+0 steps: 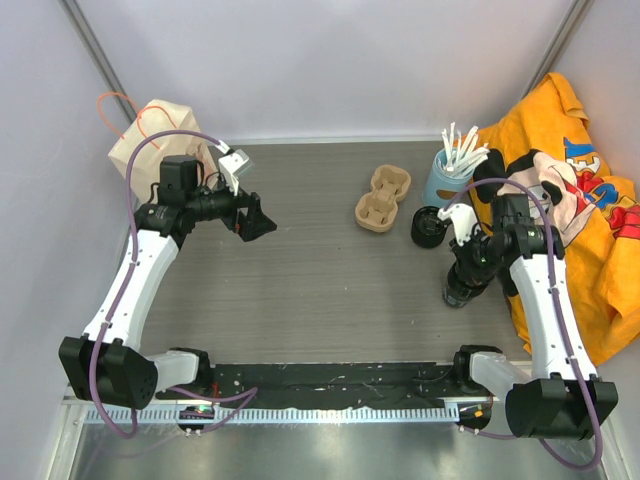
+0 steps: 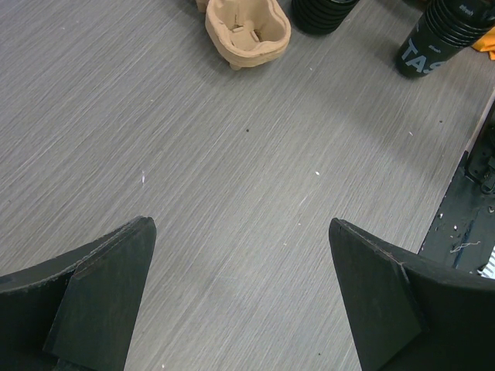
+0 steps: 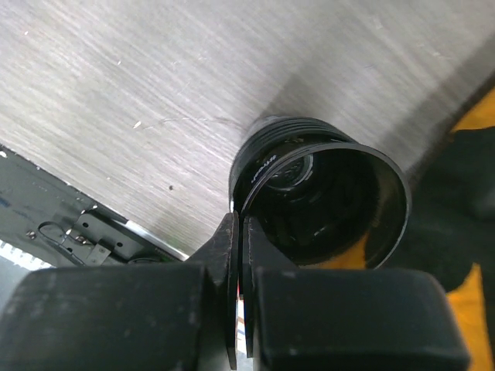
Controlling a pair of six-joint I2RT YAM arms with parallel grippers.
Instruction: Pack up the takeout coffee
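Right wrist: right claw [image 3: 241,232] clenched on the coffee cup [image 3: 321,202] at its rim — a thin pinch. Lift straight, keep level, lower into a carrier [image 1: 383,200] well; left claw [image 2: 240,224] released.

Both arms wear white shells over black joints: the left arm [image 1: 135,275] and the right arm [image 1: 548,300]. A purple cable [image 1: 124,190] loops along each. The bases [image 1: 105,370] are bulky black blocks. The left pincer [image 2: 241,232] has broad matte-black wedge fingers [image 2: 100,294]. The right pincer [image 3: 240,232] has thin black blades on square blocks.
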